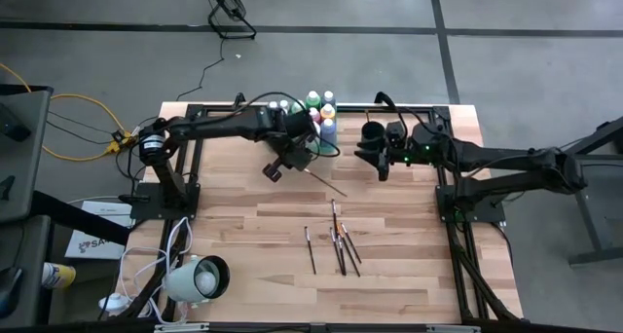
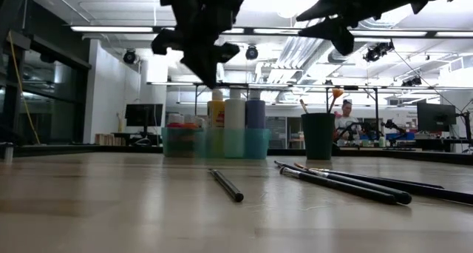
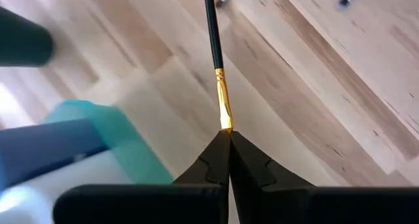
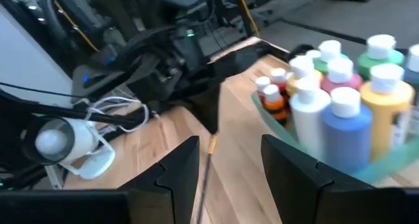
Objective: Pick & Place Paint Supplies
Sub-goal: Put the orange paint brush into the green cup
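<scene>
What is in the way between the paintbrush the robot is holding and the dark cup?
Nothing visible. The left gripper holds the paintbrush in the air beside the green tray. The table between it and the dark cup looks bare, though the right gripper hangs beside the cup.

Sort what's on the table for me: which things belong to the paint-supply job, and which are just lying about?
Job:
- thin dark-handled paintbrush with gold ferrule, pinched in the left gripper
- loose dark paintbrushes on the wood
- small paint bottles with white or coloured caps
- translucent green rectangular tray holding the bottles
- dark round cup

Lying about:
- white lamp head at the table edge
- yellow cable off the table
</scene>
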`<action>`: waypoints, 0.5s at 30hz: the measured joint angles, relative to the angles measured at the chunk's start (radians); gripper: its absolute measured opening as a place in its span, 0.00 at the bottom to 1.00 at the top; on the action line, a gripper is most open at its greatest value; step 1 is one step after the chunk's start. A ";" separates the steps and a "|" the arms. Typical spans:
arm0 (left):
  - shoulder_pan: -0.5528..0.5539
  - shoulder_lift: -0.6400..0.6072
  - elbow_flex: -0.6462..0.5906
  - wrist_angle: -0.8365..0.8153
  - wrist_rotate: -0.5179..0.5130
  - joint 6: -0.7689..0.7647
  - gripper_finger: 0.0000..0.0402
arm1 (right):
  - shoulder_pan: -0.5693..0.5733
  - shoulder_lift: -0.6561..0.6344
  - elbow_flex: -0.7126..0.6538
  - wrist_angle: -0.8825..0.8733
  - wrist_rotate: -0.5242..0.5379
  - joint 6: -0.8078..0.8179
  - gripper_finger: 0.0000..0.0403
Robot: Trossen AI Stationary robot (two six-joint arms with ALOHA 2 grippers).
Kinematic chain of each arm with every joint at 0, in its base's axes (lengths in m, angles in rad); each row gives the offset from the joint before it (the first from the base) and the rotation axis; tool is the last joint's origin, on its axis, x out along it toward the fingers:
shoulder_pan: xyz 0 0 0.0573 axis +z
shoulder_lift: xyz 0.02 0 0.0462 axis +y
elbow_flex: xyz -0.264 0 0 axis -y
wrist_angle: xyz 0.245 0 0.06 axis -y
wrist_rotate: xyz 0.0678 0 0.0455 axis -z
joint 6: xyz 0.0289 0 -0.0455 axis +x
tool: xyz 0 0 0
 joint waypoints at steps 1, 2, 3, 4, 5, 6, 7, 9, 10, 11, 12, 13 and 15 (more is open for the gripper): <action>-0.001 0.000 0.013 0.000 0.000 -0.005 0.00 | 0.012 0.008 0.000 0.017 0.005 0.000 0.39; -0.002 0.000 0.024 0.000 -0.002 -0.010 0.00 | 0.026 0.014 0.000 0.029 0.017 0.000 0.39; -0.007 0.000 0.034 0.000 -0.016 -0.018 0.00 | 0.041 0.022 0.004 0.026 0.029 -0.002 0.39; -0.008 0.000 0.043 0.000 -0.037 -0.025 0.00 | 0.057 0.032 0.016 0.013 0.046 -0.017 0.39; -0.015 0.000 0.050 0.000 -0.050 -0.026 0.00 | 0.075 0.043 0.034 -0.003 0.066 -0.038 0.39; -0.021 0.000 0.055 0.000 -0.065 -0.027 0.00 | 0.095 0.055 0.052 -0.016 0.092 -0.066 0.39; -0.026 0.000 0.059 -0.001 -0.074 -0.029 0.00 | 0.113 0.067 0.070 -0.031 0.117 -0.097 0.39; -0.036 0.000 0.067 0.000 -0.101 -0.035 0.00 | 0.144 0.095 0.108 -0.055 0.170 -0.167 0.39; -0.042 -0.001 0.069 0.000 -0.113 -0.043 0.00 | 0.159 0.110 0.124 -0.066 0.201 -0.205 0.39; -0.048 -0.001 0.071 -0.001 -0.131 -0.050 0.00 | 0.174 0.126 0.139 -0.079 0.235 -0.244 0.39; -0.049 -0.001 0.072 0.000 -0.146 -0.056 0.00 | 0.188 0.142 0.150 -0.089 0.269 -0.283 0.39; -0.055 -0.001 0.072 0.002 -0.165 -0.063 0.00 | 0.202 0.158 0.159 -0.091 0.298 -0.323 0.39; -0.060 -0.001 0.072 0.006 -0.209 -0.083 0.00 | 0.230 0.185 0.165 -0.090 0.360 -0.388 0.39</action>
